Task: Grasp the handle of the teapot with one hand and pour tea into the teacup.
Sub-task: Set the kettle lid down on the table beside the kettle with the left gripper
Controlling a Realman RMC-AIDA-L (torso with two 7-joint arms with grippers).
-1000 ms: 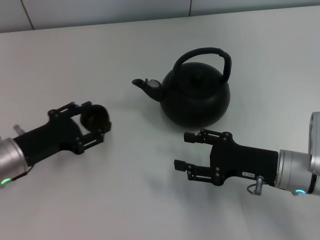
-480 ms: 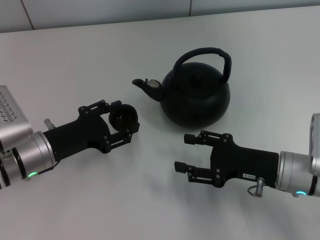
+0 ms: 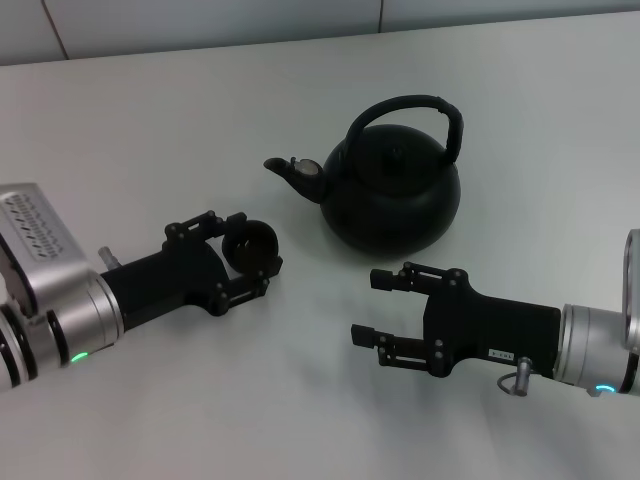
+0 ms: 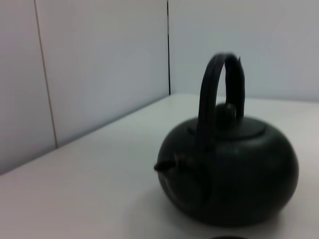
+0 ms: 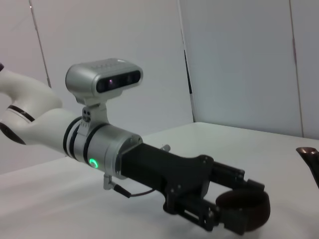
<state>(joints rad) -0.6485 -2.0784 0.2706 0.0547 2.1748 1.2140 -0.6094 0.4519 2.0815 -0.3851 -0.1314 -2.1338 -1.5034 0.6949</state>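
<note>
The left gripper (image 3: 243, 258) is clenched around the small black teacup (image 3: 250, 246), held low over the white table (image 3: 150, 130). Just beyond its fingertips stands the teapot (image 3: 392, 195), spout (image 3: 292, 172) pointing toward it, arched handle (image 3: 410, 112) upright. The right gripper (image 3: 378, 306), fingers spread and empty, hovers near the teapot's front.

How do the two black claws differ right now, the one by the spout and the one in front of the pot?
The left gripper is shut on the small teacup, just below the teapot's spout; the right gripper is open and holds nothing. The left points up and right toward the teapot, while the right lies in front of it, pointing left. Both are black, on silver wrists.
</note>
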